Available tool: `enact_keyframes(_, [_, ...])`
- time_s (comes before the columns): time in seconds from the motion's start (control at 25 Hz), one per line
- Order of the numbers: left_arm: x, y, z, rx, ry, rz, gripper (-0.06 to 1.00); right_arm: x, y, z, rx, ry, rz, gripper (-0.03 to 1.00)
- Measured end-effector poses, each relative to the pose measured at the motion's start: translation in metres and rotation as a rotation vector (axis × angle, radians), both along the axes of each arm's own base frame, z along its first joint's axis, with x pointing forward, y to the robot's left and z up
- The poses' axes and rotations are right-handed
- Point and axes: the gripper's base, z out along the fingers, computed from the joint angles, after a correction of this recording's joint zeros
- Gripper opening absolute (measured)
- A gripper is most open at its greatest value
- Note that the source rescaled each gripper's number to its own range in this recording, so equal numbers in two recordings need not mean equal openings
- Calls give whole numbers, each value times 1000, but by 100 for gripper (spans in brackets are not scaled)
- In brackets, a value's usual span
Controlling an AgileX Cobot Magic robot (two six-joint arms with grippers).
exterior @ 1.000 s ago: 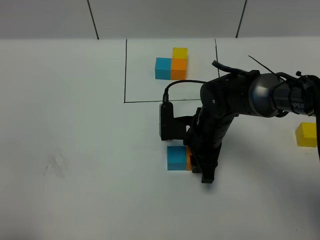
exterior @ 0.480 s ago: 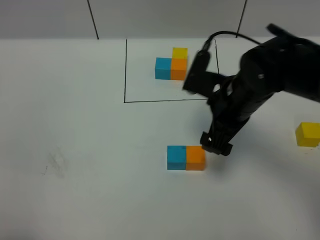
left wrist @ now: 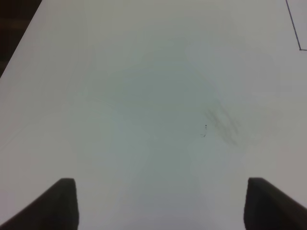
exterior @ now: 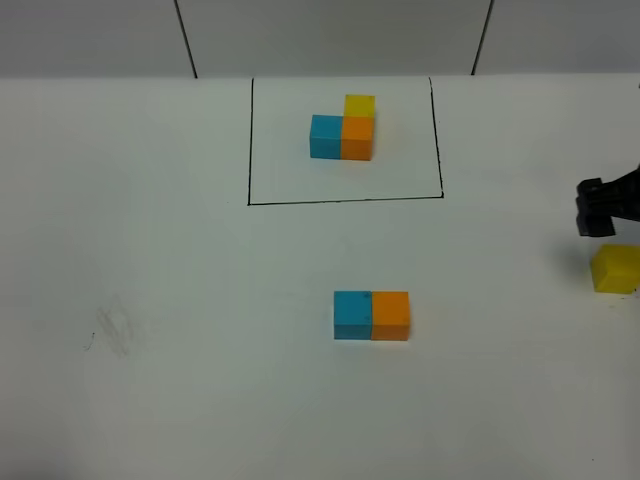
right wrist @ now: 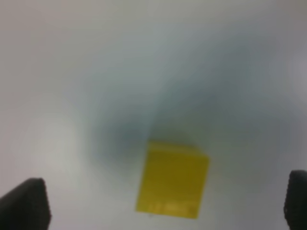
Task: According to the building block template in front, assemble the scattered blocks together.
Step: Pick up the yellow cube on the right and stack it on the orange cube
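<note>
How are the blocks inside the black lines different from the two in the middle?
The building block template has three cubes, one yellow; the blue-orange pair has two. The template sits inside a black frame; the pair lies outside it. Both join blue to orange.

A plain white table (exterior: 150, 420) is seen under soft, even light. Behind it a pale grey wall (exterior: 330, 35) is divided by two dark slanted seams (exterior: 185, 40). A faint grey smudge (exterior: 112, 335) is marked on the tabletop toward the left
</note>
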Motion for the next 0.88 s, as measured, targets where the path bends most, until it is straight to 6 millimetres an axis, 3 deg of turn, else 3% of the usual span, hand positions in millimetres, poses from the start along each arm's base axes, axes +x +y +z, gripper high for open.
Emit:
enact_keyframes(0.2, [0, 0, 0, 0, 0, 0, 60, 9, -23, -30, -4, 52, -63, 98])
enact_keyframes(0.52, [0, 0, 0, 0, 0, 0, 60, 17, -25, -77, 7, 148, -72, 95])
enact_keyframes(0.56, [0, 0, 0, 0, 0, 0, 60, 16, -25, -81, 7, 160, -70, 90])
enact_keyframes(0.64, [0, 0, 0, 0, 0, 0, 60, 16, -25, -84, 5, 170, -61, 69])
enact_keyframes(0.72, [0, 0, 0, 0, 0, 0, 60, 16, -25, -82, 4, 165, -56, 25])
enact_keyframes(0.76, [0, 0, 0, 0, 0, 0, 60, 16, -25, -79, 4, 156, -56, 16])
enact_keyframes(0.88, [0, 0, 0, 0, 0, 0, 60, 15, -20, -57, -4, 96, -36, 17])
